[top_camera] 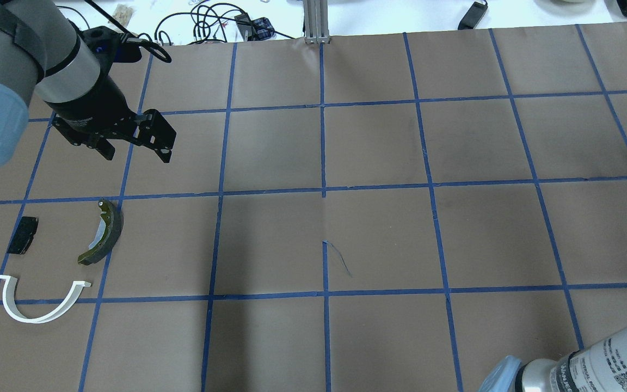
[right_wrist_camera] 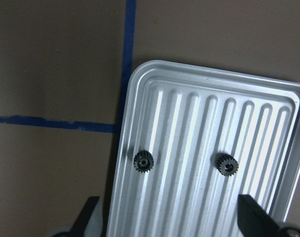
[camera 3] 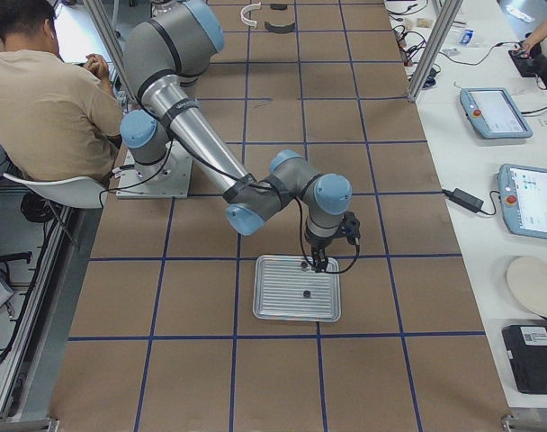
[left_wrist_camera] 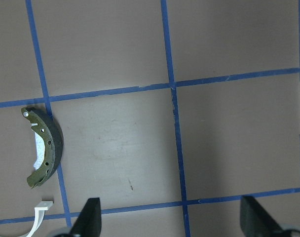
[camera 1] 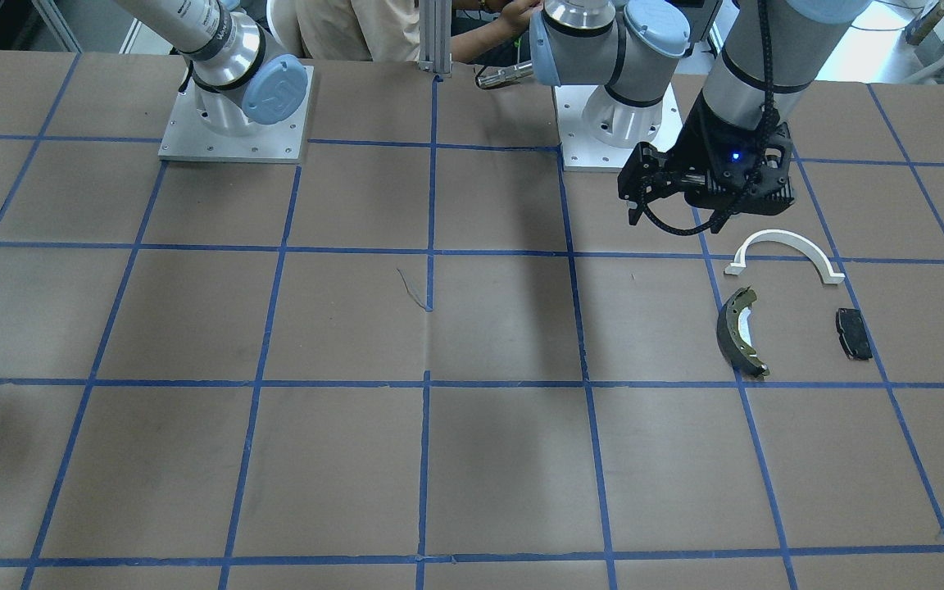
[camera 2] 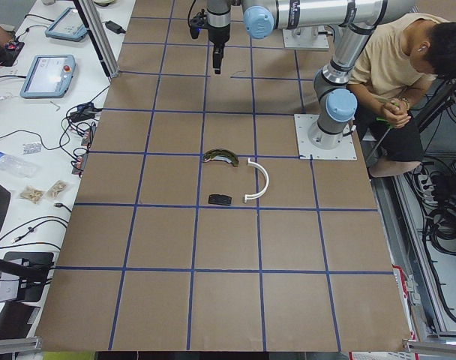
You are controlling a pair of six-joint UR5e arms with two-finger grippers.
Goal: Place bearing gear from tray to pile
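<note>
Reads as a robotics lab. Shows in the table (camera 2: 228,247), papered brown and squared off with blue tape (camera 1: 431,246). Shows too in two industrial arms (camera 3: 192,121) bolted to metal plates (camera 1: 275,141) at 12 o'clock of the front view. Adds an aluminium post (top_camera: 316,22) at 12 o'clock overhead, with loose cables (top_camera: 204,19) at 11. Carries on along the white bench (camera 2: 22,112) at 9 o'clock of the left view, strewn with wires, and in two teach pendants (camera 3: 494,112) at 2 to 3 o'clock of the right view. Seats an operator (camera 2: 393,67) beside the arm bases, at 2 o'clock of the left view.
</note>
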